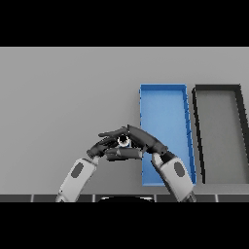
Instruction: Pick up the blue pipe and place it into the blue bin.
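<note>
While both hands are bunched together just left of the blue bin [163, 97], not much of the blue pipe [124, 141] can be made out. Only a small round end, dark with a pale rim, is seen poking out between the dark fingers, so its blue colour isn't really visible from the head view.

The right hand [146, 140] is brought in from the lower right, its forearm laid across the near right corner of the bin, and its fingers are stretched leftward over the top of the pipe with the thumb tucked below. It looks like the pipe is gripped there, wrapped between fingers and thumb.

The left hand [103, 146] is brought in from the lower left and is pressed right up against the right one, fingers pointing toward it. Whether its fingers are actually closed on the pipe or just resting alongside can't be told, since everything overlaps in one dark clump.

So the pipe is held over the grey table [63, 97], just beside the bin's left wall and outside it. The bin itself is a long blue tray running away from the robot. A dark grey bin [219, 87] of about the same shape is set just to the right of it, near but apart.
</note>
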Controlling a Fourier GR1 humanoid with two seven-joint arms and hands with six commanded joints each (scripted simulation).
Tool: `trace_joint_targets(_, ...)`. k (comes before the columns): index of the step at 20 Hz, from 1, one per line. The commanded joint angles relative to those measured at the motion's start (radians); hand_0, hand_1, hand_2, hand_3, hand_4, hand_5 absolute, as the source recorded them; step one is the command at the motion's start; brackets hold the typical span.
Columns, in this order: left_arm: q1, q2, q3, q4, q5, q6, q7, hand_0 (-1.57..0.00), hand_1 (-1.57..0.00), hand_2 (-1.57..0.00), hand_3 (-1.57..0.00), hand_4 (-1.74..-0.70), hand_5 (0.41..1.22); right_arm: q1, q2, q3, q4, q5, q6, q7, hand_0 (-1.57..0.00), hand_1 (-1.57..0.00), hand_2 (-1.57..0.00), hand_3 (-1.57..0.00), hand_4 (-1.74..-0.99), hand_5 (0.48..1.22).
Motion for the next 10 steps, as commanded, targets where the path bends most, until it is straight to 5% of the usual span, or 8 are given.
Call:
trace_joint_targets(1, 0.006, 0.0, 0.006, -0.009, 0.002, -0.006, 0.021, -0.38, -0.36, -0.35, -0.27, -1.13, 1.063, 0.001, 0.007, 0.001, -0.001, 0.006, -0.002, -0.01, -1.57, -1.57, -1.57, -1.56, -1.498, 1.215)
trace_joint_targets(6, 0.009, -0.005, 0.011, 0.015, -0.009, 0.003, 0.078, -0.13, -0.12, -0.11, -0.09, -0.99, 0.729, 0.0, 0.024, -0.013, 0.004, 0.034, -0.005, -0.057, -1.57, -1.57, -1.57, -1.57, -1.499, 1.219)
trace_joint_targets(10, 0.02, -0.022, 0.017, 0.023, 0.003, 0.012, 0.12, -0.05, -0.05, -0.05, -0.04, -0.97, 0.578, -0.002, 0.037, -0.013, -0.002, 0.028, 0.009, -0.055, -1.57, -1.57, -1.57, -1.57, -1.499, 1.22)
